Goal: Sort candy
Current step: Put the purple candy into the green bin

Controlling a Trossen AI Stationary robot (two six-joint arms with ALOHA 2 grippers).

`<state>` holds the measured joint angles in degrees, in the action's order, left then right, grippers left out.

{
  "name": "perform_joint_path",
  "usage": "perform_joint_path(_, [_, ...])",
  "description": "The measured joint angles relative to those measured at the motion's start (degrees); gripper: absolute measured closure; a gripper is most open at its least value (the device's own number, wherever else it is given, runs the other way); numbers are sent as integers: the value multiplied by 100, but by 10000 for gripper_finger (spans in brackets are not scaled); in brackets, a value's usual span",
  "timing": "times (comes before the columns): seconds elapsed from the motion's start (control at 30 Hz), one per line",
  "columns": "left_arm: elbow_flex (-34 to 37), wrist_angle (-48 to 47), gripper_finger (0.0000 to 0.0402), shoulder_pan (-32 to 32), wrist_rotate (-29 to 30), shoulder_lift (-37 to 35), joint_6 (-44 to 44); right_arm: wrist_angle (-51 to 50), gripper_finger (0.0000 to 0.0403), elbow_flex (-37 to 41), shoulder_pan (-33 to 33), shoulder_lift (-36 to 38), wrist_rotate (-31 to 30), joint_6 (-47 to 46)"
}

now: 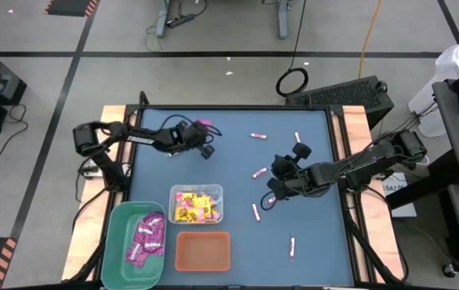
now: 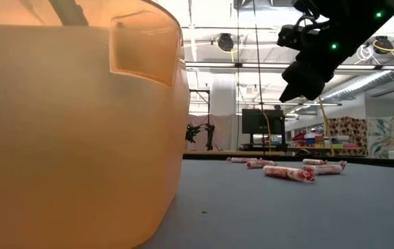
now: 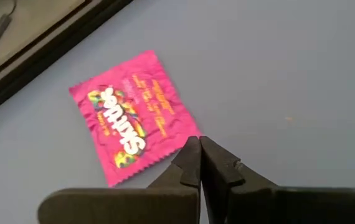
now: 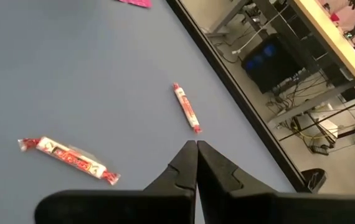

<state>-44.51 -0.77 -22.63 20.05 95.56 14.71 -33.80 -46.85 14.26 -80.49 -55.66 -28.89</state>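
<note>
Left pincer (image 3: 199, 144) is clenched on nothing, tips just beside a magenta packet (image 3: 134, 115) lying flat near the bench's (image 1: 318, 242) far edge. Right pincer (image 4: 196, 148), also clenched empty, hangs over scattered pink-and-white sticks (image 4: 186, 107). Orange bin (image 2: 72, 124) blocks much of the low view.

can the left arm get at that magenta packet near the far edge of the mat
Probably yes. The left gripper sits right at the corner of the magenta packet, which lies flat on bare mat with nothing beside it. Its jaws are shut, seemingly at the packet's edge, not clearly gripping it.
</note>
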Motion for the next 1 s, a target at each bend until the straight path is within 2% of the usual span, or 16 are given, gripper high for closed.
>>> perform_joint_path(0.37, [1, 40, 399, -221, -95, 485, 151, 98, 403, 0, 10, -2, 10, 3])
perform_joint_path(0.63, [-11, -247, 399, 9, -531, 233, 149, 236, 403, 0, 11, -2, 49, 3])
perform_joint_path(0.7, [-42, -222, 399, 81, -411, 9, 143, 242, 403, 0, 11, -2, 48, 3])
perform_joint_path(0.83, [-70, 1, 399, 44, 292, -187, -40, 260, 403, 0, 11, -4, 44, -10])
perform_joint_path(1.0, [-44, -27, 399, -227, 357, -35, -52, 280, 403, 0, 11, -7, 20, 1])
